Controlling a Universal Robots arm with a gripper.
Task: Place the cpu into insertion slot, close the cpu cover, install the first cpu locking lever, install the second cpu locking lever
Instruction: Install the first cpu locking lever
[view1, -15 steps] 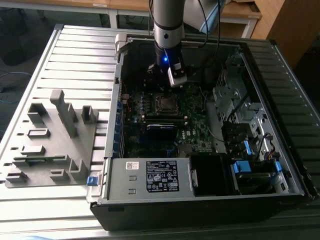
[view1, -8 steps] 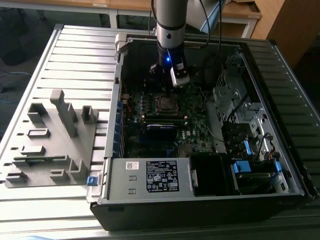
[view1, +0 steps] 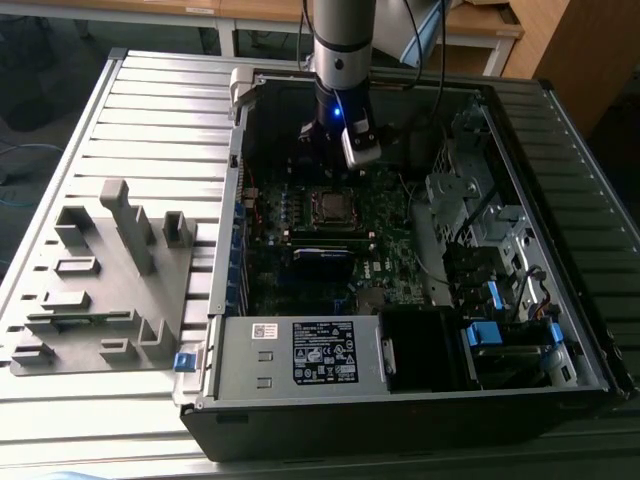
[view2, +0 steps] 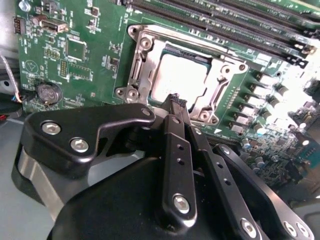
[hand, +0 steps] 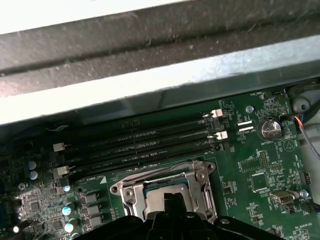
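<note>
Narrow-set fingers (view2: 176, 102) hover over the cpu (view2: 179, 79), flat under its cover (view2: 186, 80).

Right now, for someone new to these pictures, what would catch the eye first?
First, the black gripper with fingers shut, its tips at the edge of the silver square cpu cover on the green circuit board. Inside the cover's window lies the pale grey metal-topped cpu. The exterior view shows the open computer case.

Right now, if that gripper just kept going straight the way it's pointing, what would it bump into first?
Most likely the cpu, seated in the insertion slot with the cpu cover framing it. The gripper points down at its near edge with fingers together, though depth is hard to judge.
</note>
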